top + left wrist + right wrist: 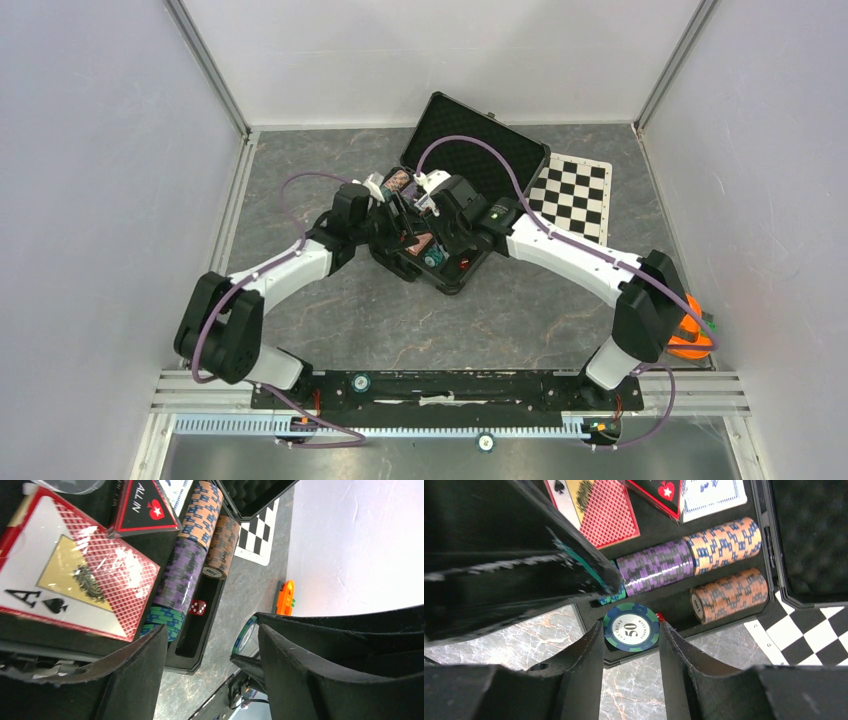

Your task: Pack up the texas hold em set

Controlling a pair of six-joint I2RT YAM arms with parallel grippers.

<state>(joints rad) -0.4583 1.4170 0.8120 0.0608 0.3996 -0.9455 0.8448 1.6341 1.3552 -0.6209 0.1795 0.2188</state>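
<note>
Risk first: right end effector [631,636] was pinched on a single chip [631,628] by its rim, over the near edge of the open case [470,155], which sat mid-worktop [330,330] with its lid tipped back. Thin edge grip, so the chip could likely twist or pop out onto the worktop. It could also drop flat on the red die [198,607] in the lower groove instead of standing beside the teal stack [162,621]. Left end effector [212,630] was spread wide, holding nothing, and crowded close; a clash of the two looked possible. Right wrist view showed the grip and the 50 face; top view hid both behind the arms. Left wrist view showed the die clearly; right wrist view gave only a red sliver.
</note>
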